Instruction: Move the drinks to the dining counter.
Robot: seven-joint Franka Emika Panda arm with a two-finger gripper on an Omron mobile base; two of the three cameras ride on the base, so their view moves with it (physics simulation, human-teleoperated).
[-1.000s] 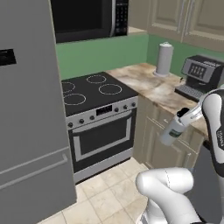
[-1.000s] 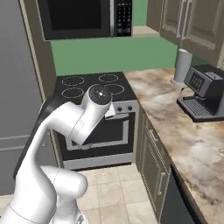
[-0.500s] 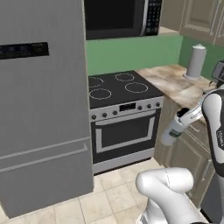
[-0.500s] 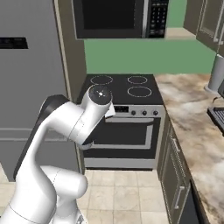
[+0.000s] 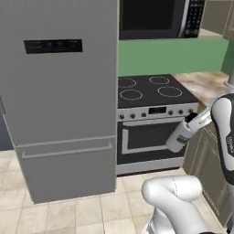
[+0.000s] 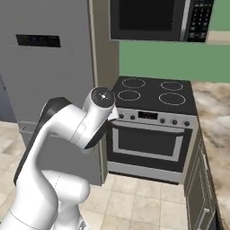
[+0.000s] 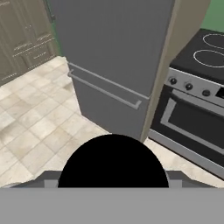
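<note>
Left base view: gripper point(image 5: 197, 119) clenched on one pale grey bottle point(image 5: 181, 135), black cap sticking out above fingers, body tilted, held in air before oven point(image 5: 153, 140). Hand view: round black cap point(image 7: 113, 161) blocks fingertips. One grey fridge point(image 5: 59, 91), one black four-ring cooktop point(image 5: 148, 91), one microwave point(image 5: 155, 18), marbled counter point(image 5: 208, 82) cut off at right edge.
</note>
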